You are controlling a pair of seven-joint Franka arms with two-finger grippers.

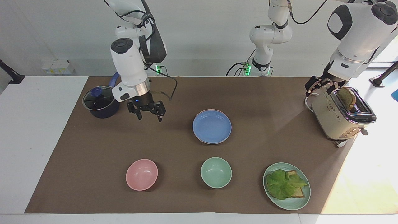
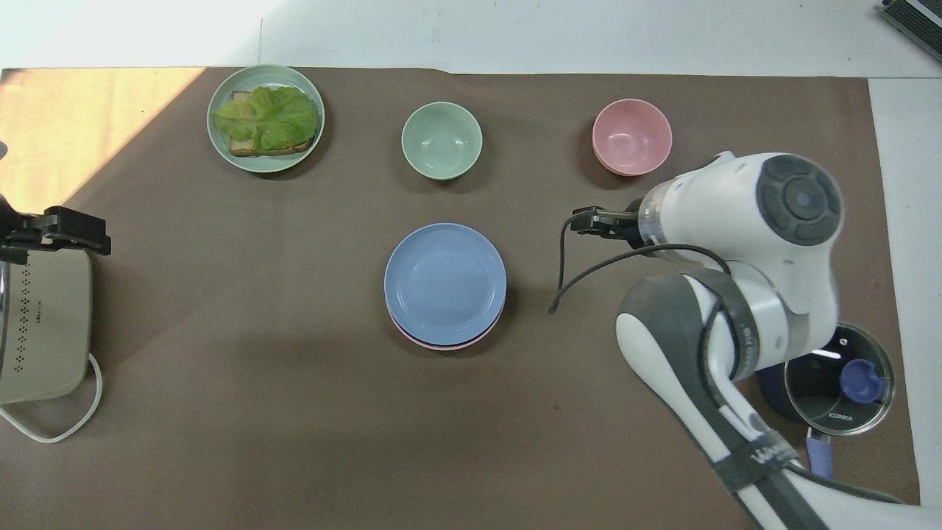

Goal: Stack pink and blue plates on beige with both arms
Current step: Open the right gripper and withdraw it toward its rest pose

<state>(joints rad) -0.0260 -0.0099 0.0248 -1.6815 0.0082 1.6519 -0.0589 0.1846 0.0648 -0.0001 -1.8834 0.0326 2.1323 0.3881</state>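
Stack check: blue plate [image 1: 212, 126] tops pink rim [image 2: 449, 344].
Your right claw [image 1: 148, 112], gaping empty, hangs beside the stack toward the pot [image 1: 100, 103] (left claw [image 1: 314, 84], open, at toaster [image 1: 340, 115]).

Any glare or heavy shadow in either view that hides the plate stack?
Facing view: sunlight washes out the table end by the toaster; the blue plate is evenly lit. Overhead view: a sunlit patch near the green plate; the stack casts a soft shadow, pink plate rim still visible.
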